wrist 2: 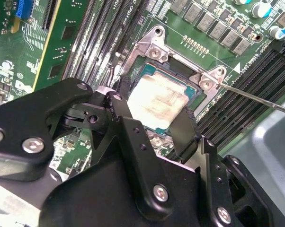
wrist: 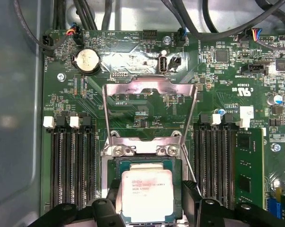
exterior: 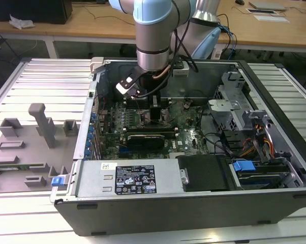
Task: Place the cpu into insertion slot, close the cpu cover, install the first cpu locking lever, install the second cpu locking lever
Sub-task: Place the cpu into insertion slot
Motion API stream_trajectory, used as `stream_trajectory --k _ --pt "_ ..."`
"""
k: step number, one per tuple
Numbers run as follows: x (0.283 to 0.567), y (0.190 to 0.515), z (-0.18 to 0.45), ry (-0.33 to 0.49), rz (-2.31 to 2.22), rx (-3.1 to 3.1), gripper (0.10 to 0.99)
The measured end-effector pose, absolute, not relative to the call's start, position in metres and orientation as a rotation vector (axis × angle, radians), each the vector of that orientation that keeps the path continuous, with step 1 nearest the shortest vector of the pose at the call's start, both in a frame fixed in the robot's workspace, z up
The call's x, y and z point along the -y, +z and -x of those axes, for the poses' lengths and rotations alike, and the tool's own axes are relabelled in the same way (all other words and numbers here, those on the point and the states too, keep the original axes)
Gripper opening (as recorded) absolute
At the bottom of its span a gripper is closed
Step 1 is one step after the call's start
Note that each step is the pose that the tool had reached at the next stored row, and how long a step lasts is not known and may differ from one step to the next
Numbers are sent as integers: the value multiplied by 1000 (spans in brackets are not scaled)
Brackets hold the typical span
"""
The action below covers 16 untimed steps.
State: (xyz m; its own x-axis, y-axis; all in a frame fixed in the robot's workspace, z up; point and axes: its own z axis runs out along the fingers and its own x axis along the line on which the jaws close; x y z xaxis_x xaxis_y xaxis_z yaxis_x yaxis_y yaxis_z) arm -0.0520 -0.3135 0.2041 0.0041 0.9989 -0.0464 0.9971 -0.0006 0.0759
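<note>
Silver-grey cpu (wrist: 146,194) sits in the insertion slot (wrist 2: 178,72), between the open fingers of the hand (wrist 2: 153,109). Any sideways drag could skew it. The cpu cover (wrist: 149,90) stands open.

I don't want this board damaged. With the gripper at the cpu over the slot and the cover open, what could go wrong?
1. The cpu lies at the slot with the gripper close around it. If it is not seated flat, which I cannot tell, closing the cover may jam it.
2. The thin lever juts out beside the slot, so the gripper could snag it.
</note>
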Motion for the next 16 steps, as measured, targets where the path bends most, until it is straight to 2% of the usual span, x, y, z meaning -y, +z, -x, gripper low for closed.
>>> stream_trajectory --k 16 --pt "313 209 52 49 -2171 -2165 616"
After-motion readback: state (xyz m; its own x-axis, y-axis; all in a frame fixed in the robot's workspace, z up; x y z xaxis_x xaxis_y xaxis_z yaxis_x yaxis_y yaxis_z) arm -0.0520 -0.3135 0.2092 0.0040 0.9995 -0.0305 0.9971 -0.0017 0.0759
